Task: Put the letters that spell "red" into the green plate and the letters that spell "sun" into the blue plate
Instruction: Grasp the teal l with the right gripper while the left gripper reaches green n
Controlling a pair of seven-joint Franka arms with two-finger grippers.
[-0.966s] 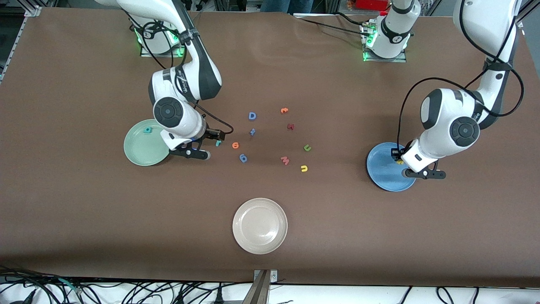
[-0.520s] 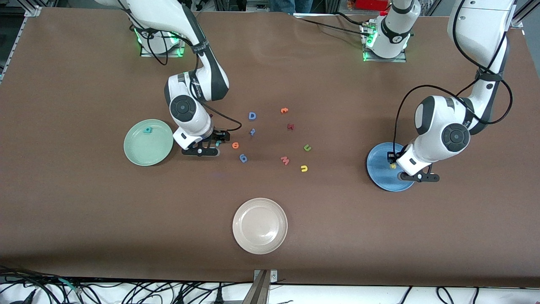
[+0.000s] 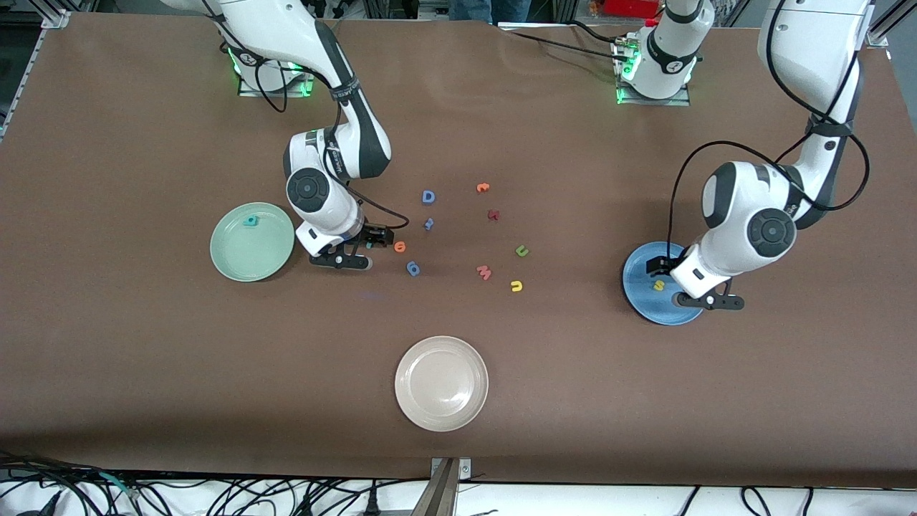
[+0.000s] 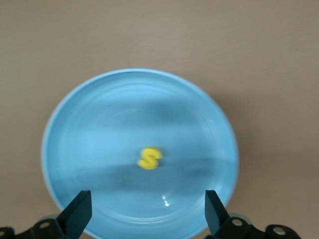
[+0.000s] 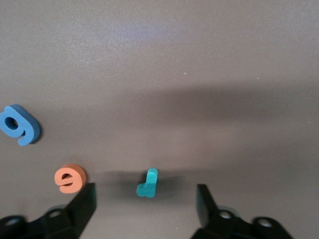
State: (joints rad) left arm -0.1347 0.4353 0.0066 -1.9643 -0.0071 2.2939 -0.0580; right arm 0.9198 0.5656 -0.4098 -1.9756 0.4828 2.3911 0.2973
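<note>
The yellow "s" (image 3: 658, 285) (image 4: 149, 158) lies loose in the blue plate (image 3: 645, 301) (image 4: 99, 129). My left gripper (image 3: 680, 283) (image 4: 147, 214) hangs over that plate, open and empty. The teal "d" (image 3: 250, 221) lies in the green plate (image 3: 243, 254). My right gripper (image 3: 359, 248) (image 5: 145, 204) is low at the table beside the green plate, open, its fingers on either side of the teal "r" (image 3: 370, 245) (image 5: 147, 183) without touching it. The orange "e" (image 3: 400, 246) (image 5: 70, 178) lies just outside one finger. The green "u" (image 3: 522, 251) and yellow "n" (image 3: 516, 286) lie mid-table.
A blue looped letter (image 3: 413, 268) (image 5: 20, 124), a blue D (image 3: 428, 197), a small blue letter (image 3: 428, 223), an orange hooked letter (image 3: 483, 188), a dark red letter (image 3: 493, 214) and a pink "w" (image 3: 484, 272) lie mid-table. A beige plate (image 3: 441, 412) sits nearest the front camera.
My left gripper opened and the yellow "s" dropped into the blue plate. My right gripper came down beside the green plate to straddle the teal "r", its fingers narrowing slightly.
</note>
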